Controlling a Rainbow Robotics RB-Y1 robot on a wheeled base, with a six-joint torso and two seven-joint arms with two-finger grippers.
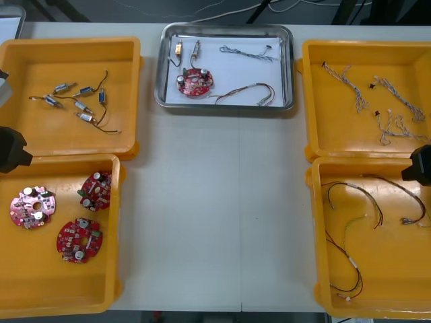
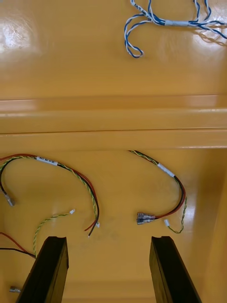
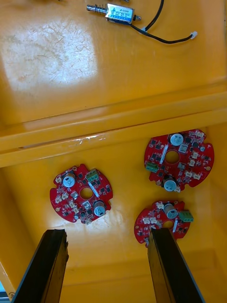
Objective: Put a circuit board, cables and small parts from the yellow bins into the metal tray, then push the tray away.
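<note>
The metal tray [image 1: 161, 67] stands at the far middle of the table, white inside. In it lie a red circuit board [image 1: 195, 81], two small metal parts [image 1: 179, 49], a twisted blue and white cable [image 1: 248, 52] and a red and yellow cable [image 1: 246, 93]. My left gripper [image 3: 108, 234] hangs open over the near left bin, above three circuit boards [image 3: 81, 193]. My right gripper [image 2: 109, 241] hangs open over the near right bin, above red and yellow cables [image 2: 71, 175]. Neither holds anything.
The far left yellow bin [image 1: 128, 94] holds several small metal parts [image 1: 67, 101] with black leads. The near left bin [image 1: 40, 282] holds the boards. Blue and white cables [image 1: 390, 108] lie in the far right bin [image 1: 337, 128]; the near right bin [image 1: 390, 269] holds red and yellow cables.
</note>
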